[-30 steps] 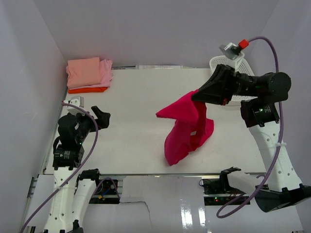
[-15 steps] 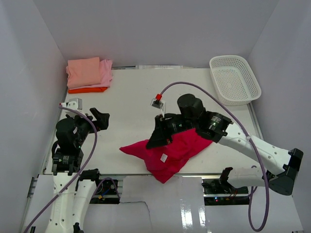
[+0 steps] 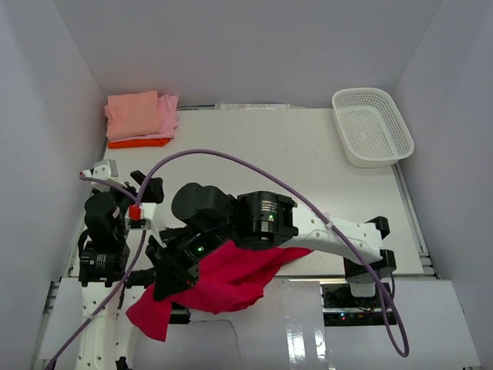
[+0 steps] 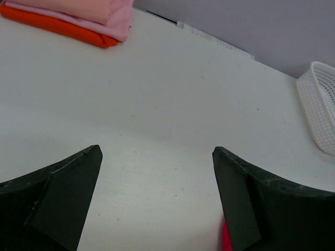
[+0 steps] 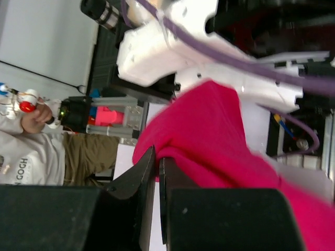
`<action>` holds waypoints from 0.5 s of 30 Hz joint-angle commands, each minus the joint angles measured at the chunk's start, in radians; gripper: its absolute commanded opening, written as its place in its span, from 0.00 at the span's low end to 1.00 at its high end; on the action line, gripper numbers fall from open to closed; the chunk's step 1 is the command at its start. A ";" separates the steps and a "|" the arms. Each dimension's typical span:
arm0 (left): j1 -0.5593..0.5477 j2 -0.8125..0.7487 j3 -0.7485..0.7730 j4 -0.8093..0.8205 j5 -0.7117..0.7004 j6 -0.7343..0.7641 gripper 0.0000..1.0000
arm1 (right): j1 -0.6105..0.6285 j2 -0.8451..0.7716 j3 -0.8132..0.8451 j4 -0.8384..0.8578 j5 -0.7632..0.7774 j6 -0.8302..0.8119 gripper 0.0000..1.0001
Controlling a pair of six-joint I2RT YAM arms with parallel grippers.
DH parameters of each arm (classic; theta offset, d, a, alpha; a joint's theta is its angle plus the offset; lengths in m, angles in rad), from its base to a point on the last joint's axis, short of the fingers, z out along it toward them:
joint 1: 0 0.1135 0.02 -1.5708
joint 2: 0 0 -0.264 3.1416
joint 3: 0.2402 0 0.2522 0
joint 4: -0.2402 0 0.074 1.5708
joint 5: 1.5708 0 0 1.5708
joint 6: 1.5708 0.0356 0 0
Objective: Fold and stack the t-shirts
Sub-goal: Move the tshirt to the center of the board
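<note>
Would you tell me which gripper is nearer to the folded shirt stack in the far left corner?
Left. The left gripper hangs open on the near side of the folded stack; the right gripper is farther, at the near table edge, clamped on the crimson shirt.

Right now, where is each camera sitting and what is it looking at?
Top external: above and behind the arms, looking down on the table; both arms, left gripper and right gripper show.
Left wrist: on the left wrist, facing across the table to the folded shirts and basket; its open fingers show.
Right wrist: looking along shut fingers pinching the red shirt, past the near edge.
Shared: top and left wrist both see folded shirts and basket.
</note>
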 commanded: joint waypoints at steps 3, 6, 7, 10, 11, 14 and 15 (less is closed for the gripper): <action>-0.001 -0.002 0.047 -0.093 -0.199 -0.066 0.98 | -0.039 -0.294 -0.226 0.032 0.120 -0.024 0.08; -0.001 0.002 0.053 -0.102 -0.205 -0.072 0.98 | -0.121 -0.431 -0.377 0.057 0.165 -0.004 0.08; -0.001 0.005 0.053 -0.102 -0.200 -0.077 0.98 | -0.148 -0.449 -0.392 0.047 0.176 -0.004 0.08; -0.001 0.017 0.048 -0.099 -0.183 -0.092 0.98 | -0.324 -0.509 -0.429 0.007 0.201 -0.022 0.08; -0.001 0.021 0.048 -0.096 -0.180 -0.092 0.98 | -0.375 -0.522 -0.431 -0.006 0.209 -0.028 0.08; -0.001 0.037 0.048 -0.081 -0.137 -0.085 0.98 | -0.538 -0.507 -0.392 -0.088 0.215 -0.055 0.08; -0.001 0.044 0.045 -0.073 -0.087 -0.080 0.98 | -0.567 -0.496 -0.385 -0.107 0.219 -0.067 0.08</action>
